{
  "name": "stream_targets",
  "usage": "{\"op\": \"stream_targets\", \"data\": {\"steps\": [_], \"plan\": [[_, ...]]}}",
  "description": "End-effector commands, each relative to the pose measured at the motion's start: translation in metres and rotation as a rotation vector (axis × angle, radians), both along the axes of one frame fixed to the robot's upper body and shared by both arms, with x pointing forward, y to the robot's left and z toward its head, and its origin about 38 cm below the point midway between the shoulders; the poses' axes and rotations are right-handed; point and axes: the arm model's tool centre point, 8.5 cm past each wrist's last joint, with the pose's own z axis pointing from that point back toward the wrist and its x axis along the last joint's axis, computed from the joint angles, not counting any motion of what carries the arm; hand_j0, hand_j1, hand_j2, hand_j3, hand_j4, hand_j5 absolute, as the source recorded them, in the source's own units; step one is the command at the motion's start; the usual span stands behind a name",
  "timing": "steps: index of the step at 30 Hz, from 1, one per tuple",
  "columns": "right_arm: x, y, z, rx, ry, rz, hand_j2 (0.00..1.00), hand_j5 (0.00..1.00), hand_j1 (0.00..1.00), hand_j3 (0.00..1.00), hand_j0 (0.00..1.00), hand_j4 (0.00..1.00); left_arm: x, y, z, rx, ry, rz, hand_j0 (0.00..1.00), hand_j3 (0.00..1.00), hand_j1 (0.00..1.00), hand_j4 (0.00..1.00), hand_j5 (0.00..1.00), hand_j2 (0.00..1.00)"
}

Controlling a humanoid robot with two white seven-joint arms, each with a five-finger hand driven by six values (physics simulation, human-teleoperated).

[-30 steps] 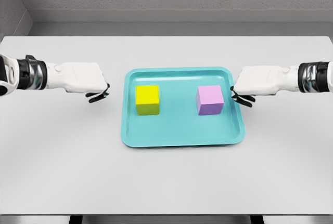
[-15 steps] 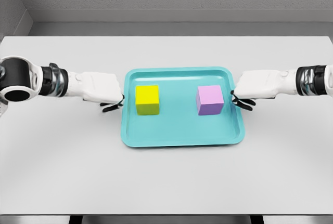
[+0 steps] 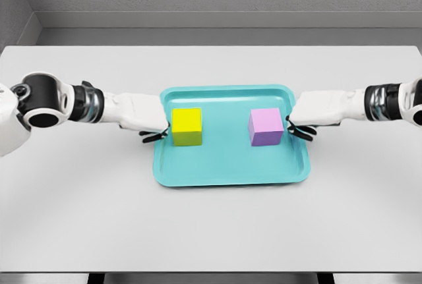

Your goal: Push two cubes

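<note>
On the teal tray [image 3: 231, 172], the yellow cube [image 3: 186, 126] sits left and the purple cube [image 3: 266, 127] right. The left hand [image 3: 146, 120] and right hand [image 3: 310, 116], fingers curled and holding nothing, flank the tray at its outer rims, probably to shove each cube inward.

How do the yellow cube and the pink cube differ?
The yellow cube sits in the left half of the tray; the pink cube sits in the right half. The left hand is at the yellow cube, the right hand at the pink one. Both look equal in size and stand flat.
</note>
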Motion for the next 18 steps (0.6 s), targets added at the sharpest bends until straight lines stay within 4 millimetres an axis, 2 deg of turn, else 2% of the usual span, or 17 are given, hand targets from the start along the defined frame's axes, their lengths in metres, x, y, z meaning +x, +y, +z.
{"op": "stream_targets", "data": {"steps": [1, 7, 12, 14, 16, 18], "plan": [[0.003, -0.003, -0.002, 0.002, 0.007, -0.016, 0.00, 0.00, 0.00, 0.00, 0.00, 0.00, 0.000, -0.005, 0.000, -0.008, 0.001, -0.007, 0.04, 0.04, 0.04, 0.04, 0.04, 0.04], [0.006, -0.007, -0.004, 0.000, 0.012, -0.034, 0.00, 0.00, 0.00, 0.00, 0.00, 0.00, 0.001, -0.008, 0.001, -0.009, -0.002, -0.011, 0.04, 0.04, 0.04, 0.04, 0.04, 0.04], [0.011, -0.008, -0.005, 0.002, 0.015, -0.049, 0.00, 0.00, 0.00, 0.00, 0.00, 0.00, 0.010, 0.004, 0.006, 0.004, -0.017, 0.025, 0.04, 0.04, 0.04, 0.04, 0.04, 0.04], [0.013, -0.009, -0.007, 0.002, 0.020, -0.056, 0.00, 0.00, 0.00, 0.00, 0.00, 0.00, 0.023, 0.016, -0.001, 0.014, 0.001, 0.085, 0.04, 0.04, 0.04, 0.04, 0.04, 0.04], [0.012, -0.008, -0.012, -0.002, 0.030, -0.053, 0.00, 0.00, 0.00, 0.00, 0.00, 0.00, 0.026, 0.007, -0.007, 0.026, -0.003, 0.077, 0.04, 0.04, 0.04, 0.04, 0.04, 0.04], [0.012, -0.007, -0.012, -0.002, 0.030, -0.051, 0.00, 0.00, 0.00, 0.00, 0.00, 0.00, 0.028, 0.009, -0.009, 0.029, 0.001, 0.087, 0.04, 0.04, 0.04, 0.04, 0.04, 0.04]]}}
